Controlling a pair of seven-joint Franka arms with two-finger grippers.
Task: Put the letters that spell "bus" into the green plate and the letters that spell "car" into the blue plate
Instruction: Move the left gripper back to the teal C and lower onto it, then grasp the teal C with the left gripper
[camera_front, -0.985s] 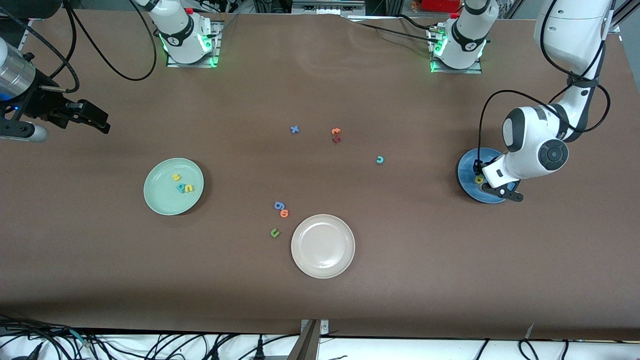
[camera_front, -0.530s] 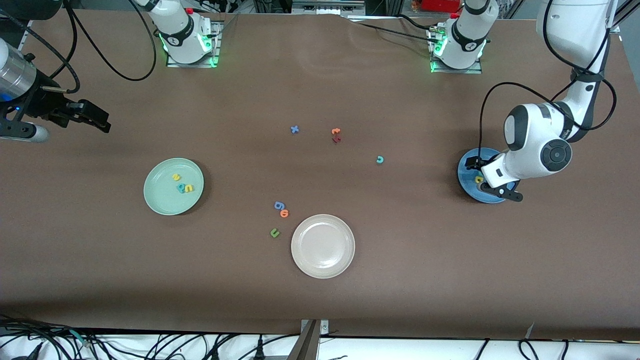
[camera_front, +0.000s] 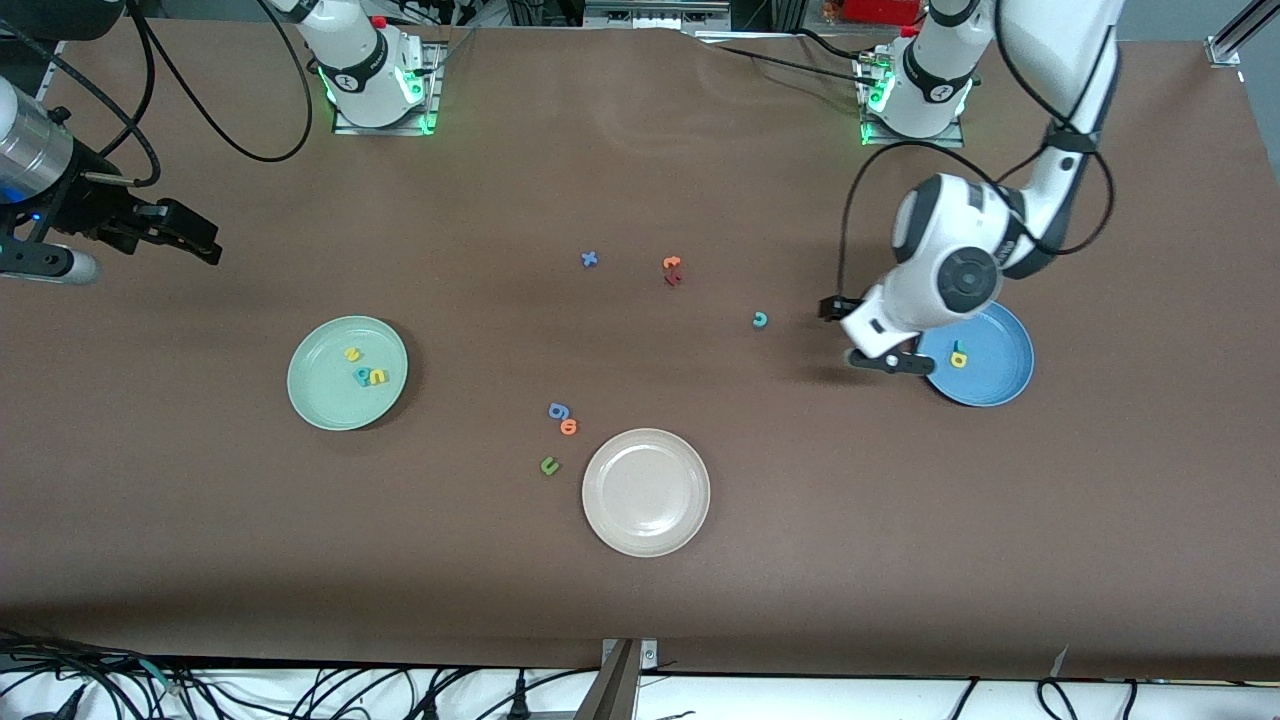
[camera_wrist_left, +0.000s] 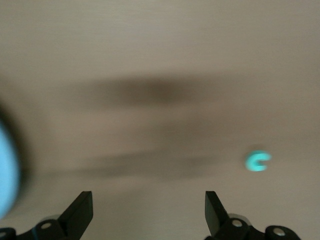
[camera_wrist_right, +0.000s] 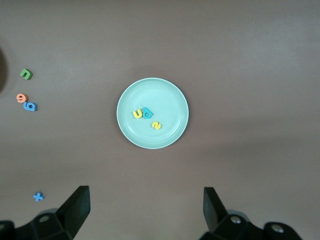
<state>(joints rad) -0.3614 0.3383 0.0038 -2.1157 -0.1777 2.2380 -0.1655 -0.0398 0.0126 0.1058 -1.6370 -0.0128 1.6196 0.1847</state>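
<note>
The green plate (camera_front: 320, 400) (camera_wrist_right: 170, 95) holds a yellow s (camera_front: 351, 353), a teal b (camera_front: 362, 376) and a yellow u (camera_front: 378, 377). In the blue plate (camera_front: 995, 375) (camera_wrist_left: 6, 170) lies a yellow a (camera_front: 958, 356) with a small teal piece against it. A teal c (camera_front: 760, 319) (camera_wrist_left: 257, 161) lies on the bare table. My left gripper (camera_front: 857, 336) (camera_wrist_left: 149, 212) hovers open and empty over the table between the c and the blue plate. The right gripper (camera_front: 190, 240) (camera_wrist_right: 145, 210) waits open, high over the right arm's end of the table.
A beige plate (camera_front: 646, 540) sits nearer the front camera. Beside it lie a blue g (camera_front: 558, 411), an orange letter (camera_front: 569, 427) and a green u (camera_front: 549, 465). A blue x (camera_front: 589, 259), an orange letter (camera_front: 672, 263) and a dark red one (camera_front: 672, 279) lie mid-table.
The left gripper opened over the blue plate, left the small teal piece there, and swung off the plate toward the teal c. The right arm has not moved.
</note>
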